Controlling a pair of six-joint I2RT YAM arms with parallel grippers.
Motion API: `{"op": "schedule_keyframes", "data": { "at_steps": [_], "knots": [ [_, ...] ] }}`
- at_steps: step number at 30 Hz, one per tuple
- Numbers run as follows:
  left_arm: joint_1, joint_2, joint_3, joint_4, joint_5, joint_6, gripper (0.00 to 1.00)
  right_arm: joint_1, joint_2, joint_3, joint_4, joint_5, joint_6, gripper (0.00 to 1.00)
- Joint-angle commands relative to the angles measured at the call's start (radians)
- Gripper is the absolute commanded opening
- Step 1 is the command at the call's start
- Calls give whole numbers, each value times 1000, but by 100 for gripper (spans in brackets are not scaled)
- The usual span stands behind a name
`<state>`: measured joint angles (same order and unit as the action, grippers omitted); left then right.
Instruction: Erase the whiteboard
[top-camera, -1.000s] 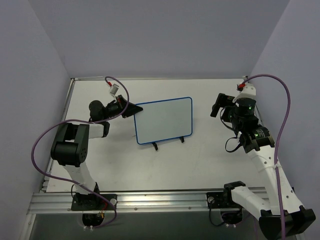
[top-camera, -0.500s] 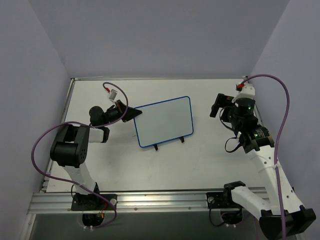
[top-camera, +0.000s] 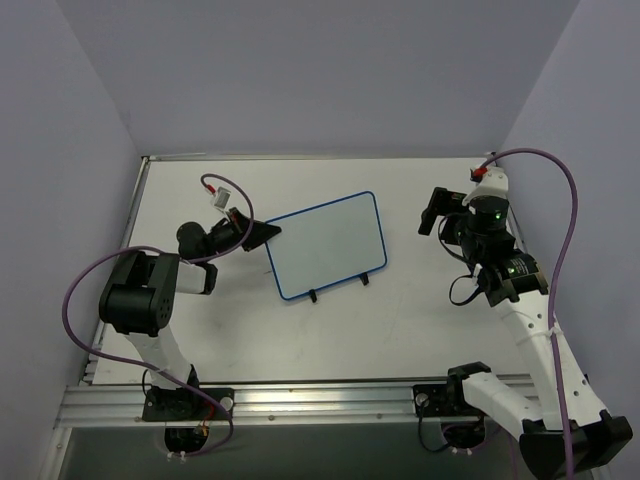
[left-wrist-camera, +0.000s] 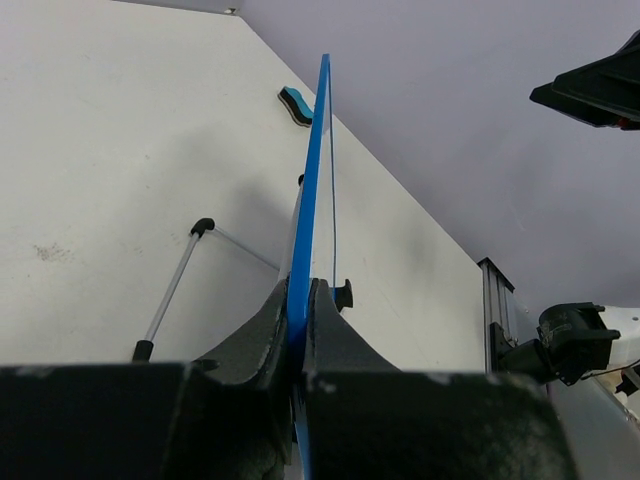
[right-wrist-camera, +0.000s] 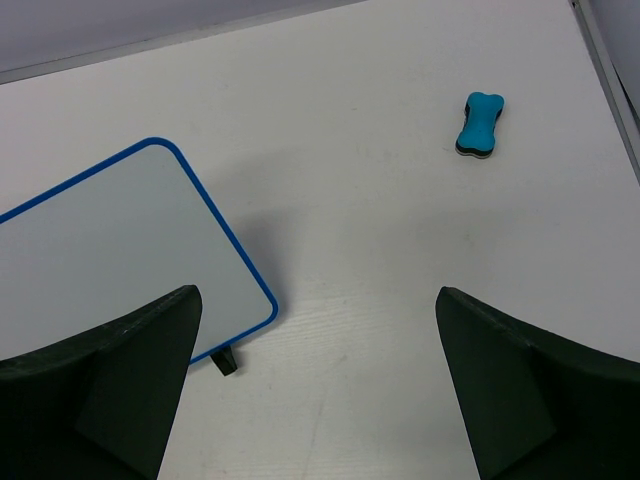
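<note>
On the left, left gripper (top-camera: 268, 231) clamped down hard on the left edge of the whiteboard (top-camera: 328, 245). In the wrist view, both fingers (left-wrist-camera: 265, 330) pressed against the thin blue frame, no gap left. Compared with a second ago, drawn a touch nearer the arm bases, taking that edge along. Left side of the frame now lower in the overhead view, far right corner pulled slightly in, board turned a little on the table (top-camera: 350, 340). Black feet (top-camera: 313, 296) in almost the same spots as before.

Mid-table, between the two arms: whiteboard tilted up rather than flat, with a thin wire leg (left-wrist-camera: 172, 290) behind it.

To the right, right gripper (top-camera: 432, 212) hanging above the table well apart from the board, unmoved since the earlier pictures. Fingers spread wide, nothing between them.

Farthest right, seen from the right wrist: a teal bone-shaped eraser (right-wrist-camera: 478, 124) lying alone on the table, well apart from the board's corner.
</note>
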<state>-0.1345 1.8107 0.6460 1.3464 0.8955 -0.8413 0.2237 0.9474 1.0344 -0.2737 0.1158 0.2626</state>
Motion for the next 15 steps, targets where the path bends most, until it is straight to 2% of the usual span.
{"op": "schedule_keyframes", "data": {
  "at_steps": [1,10,15],
  "knots": [
    [18,-7,-45,232,-9,196,2,8,1,15,21,-2,-11,100],
    [35,-14,-74,232,-32,205,2,12,-4,19,19,-2,-13,100],
    [36,-22,-101,232,-70,214,6,17,-7,15,21,2,-16,100]
  ]
}}
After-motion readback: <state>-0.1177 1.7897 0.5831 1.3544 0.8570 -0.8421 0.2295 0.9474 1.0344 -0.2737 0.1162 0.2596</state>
